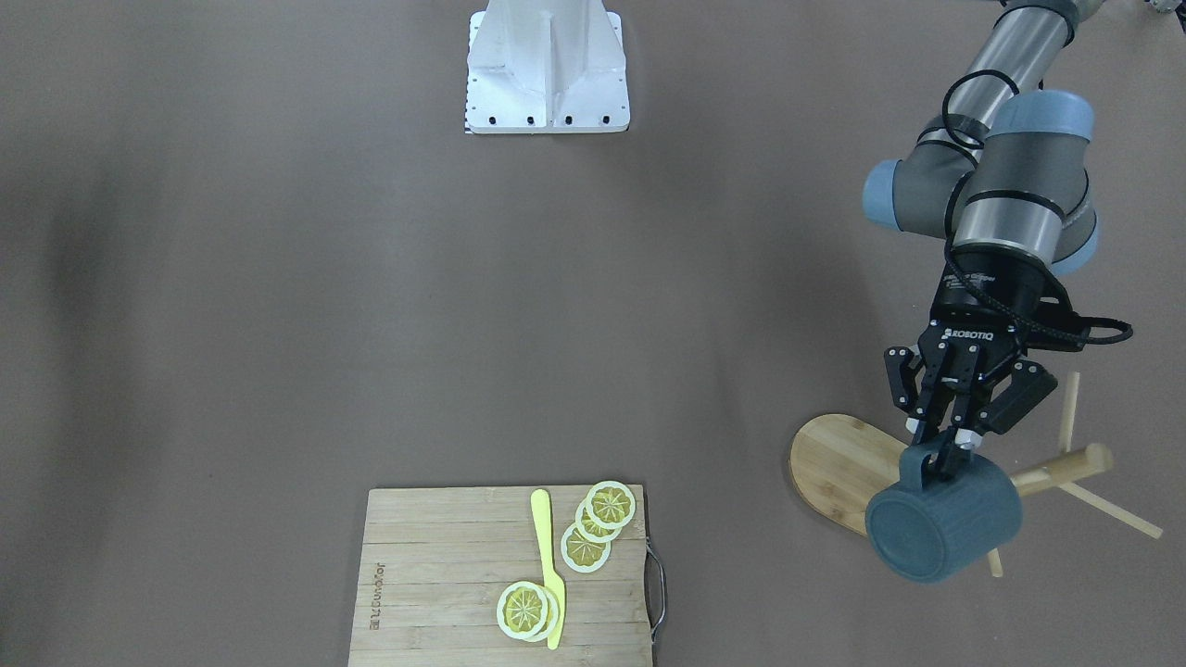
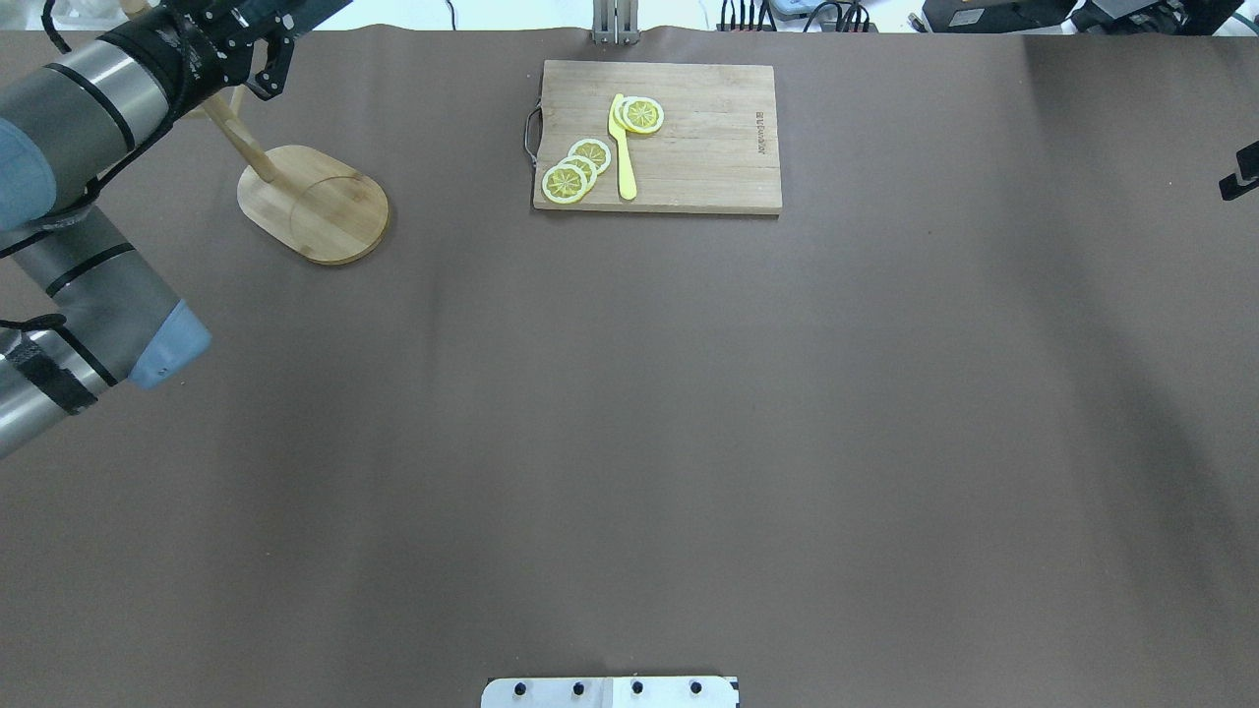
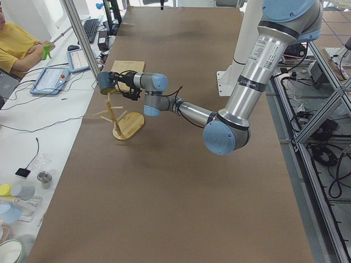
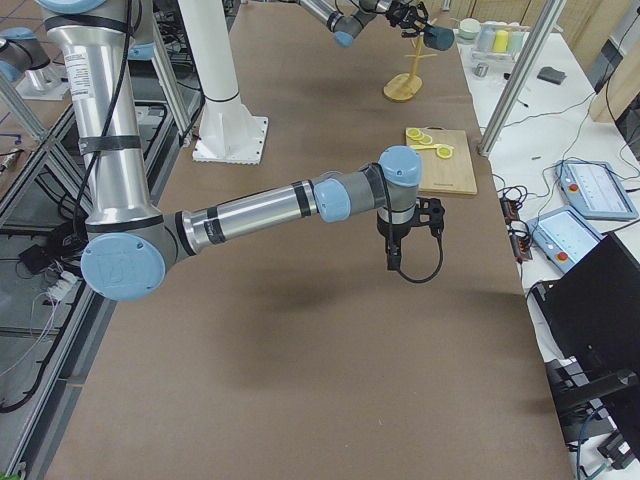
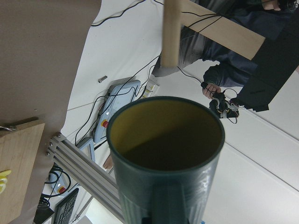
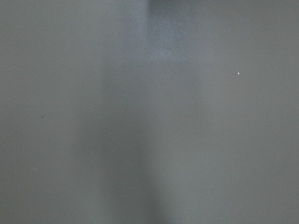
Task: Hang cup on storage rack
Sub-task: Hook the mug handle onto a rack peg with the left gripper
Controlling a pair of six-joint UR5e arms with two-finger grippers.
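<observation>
The dark blue-grey cup (image 1: 943,526) hangs on its side in the air, base toward the front-facing camera. My left gripper (image 1: 945,452) is shut on its handle from the side. It is held high up by the bamboo storage rack, close beside the post (image 1: 1066,468) and its pegs. In the left wrist view the cup's yellow-olive mouth (image 5: 166,135) faces the camera, with a peg end (image 5: 170,32) just above its rim, apart from it. The rack (image 2: 315,202) shows overhead; the cup is cut off there. My right gripper (image 4: 395,255) hangs over the table; its jaws are open.
A slatted cutting board (image 1: 435,574) with lemon slices (image 1: 602,519) and a yellow knife (image 1: 548,565) lies at the table's far edge, also seen overhead (image 2: 708,138). The white robot base plate (image 1: 547,83) sits at the near edge. An operator (image 3: 16,49) sits beyond the rack's side.
</observation>
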